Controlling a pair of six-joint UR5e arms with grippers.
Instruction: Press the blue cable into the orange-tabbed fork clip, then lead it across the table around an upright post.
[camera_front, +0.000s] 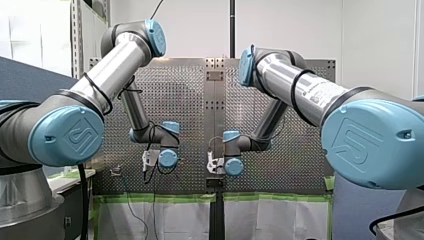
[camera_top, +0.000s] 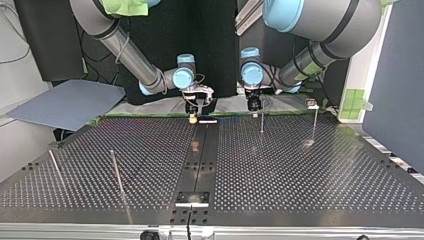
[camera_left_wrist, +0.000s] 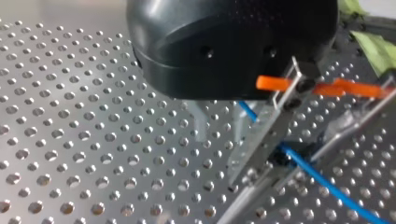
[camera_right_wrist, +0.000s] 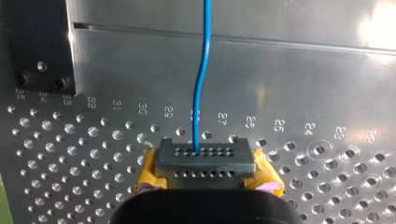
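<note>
Blue cable (camera_right_wrist: 201, 84) runs from a dark block pinched by the right fingers (camera_right_wrist: 148, 173), stretched straight ahead; orange-tabbed fork clip (camera_left_wrist: 280, 112) is seen beneath the left arm (camera_top: 320, 25), grip unreadable.

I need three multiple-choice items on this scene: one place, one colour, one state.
1. In the top view, my left gripper and my right gripper stand at the table's: A far edge; B near edge; C middle.
2. My right gripper's pads are: A green; B yellow; C red.
3. My right gripper is: A wide open; B shut on a dark block; C shut on nothing.
Answers: 1 A, both sit by its far rim; 2 B, yellow in the right wrist view; 3 B, the block sits between its pads.
</note>
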